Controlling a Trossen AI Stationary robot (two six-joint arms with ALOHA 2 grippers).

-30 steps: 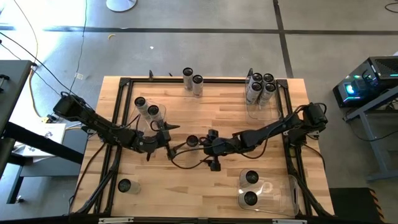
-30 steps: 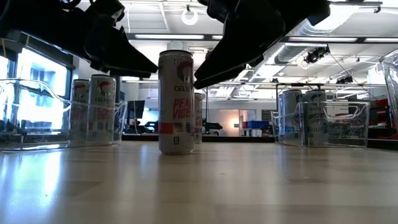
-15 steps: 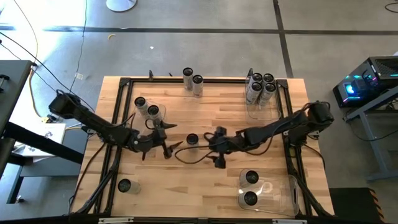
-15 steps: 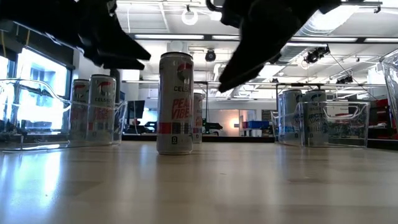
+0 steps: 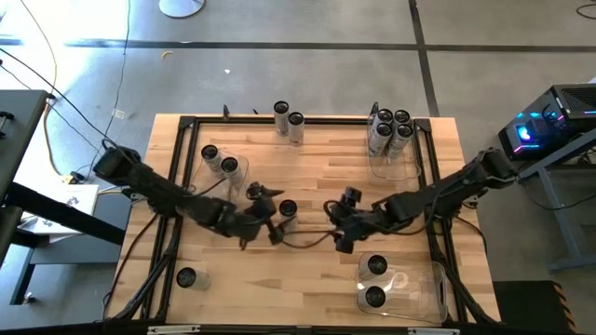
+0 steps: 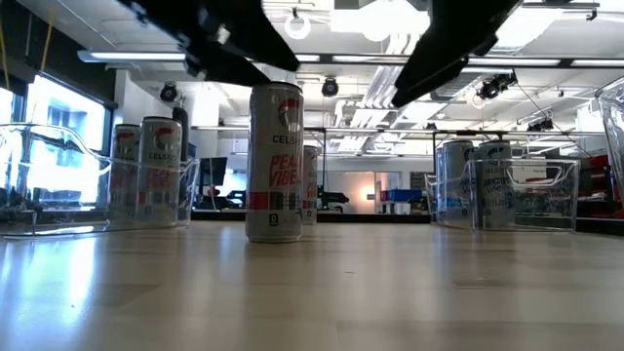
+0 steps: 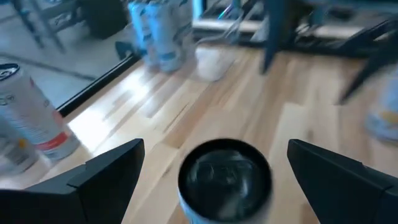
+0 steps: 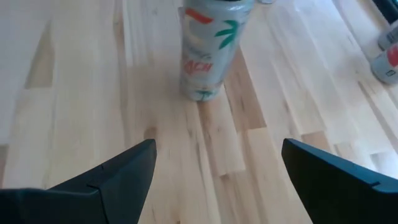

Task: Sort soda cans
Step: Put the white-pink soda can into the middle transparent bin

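Note:
A soda can (image 5: 287, 210) stands upright on its base in the middle of the wooden table (image 5: 307, 167); the low view shows its pale printed side (image 6: 274, 161). My left gripper (image 5: 270, 217) hovers open just left of it and higher. In the left wrist view the can's dark top (image 7: 224, 177) shows below and between the spread fingers, clear of both. My right gripper (image 5: 341, 221) hangs open to the can's right, pointing down toward it. The can (image 8: 211, 50) stands well ahead of its fingers.
A clear bin (image 5: 221, 165) at the left holds two cans. A far-right bin (image 5: 389, 140) holds several, and a near-right bin (image 5: 400, 284) holds two. Two cans (image 5: 289, 121) stand at the far edge and one (image 5: 187, 277) at the near left. A black frame rims the table.
Both grippers have risen, still open. My left gripper has moved toward the table's right, up to the middle can. My right gripper has drawn back toward the right edge, away from the can, and has tipped further down. The can stays upright in place.

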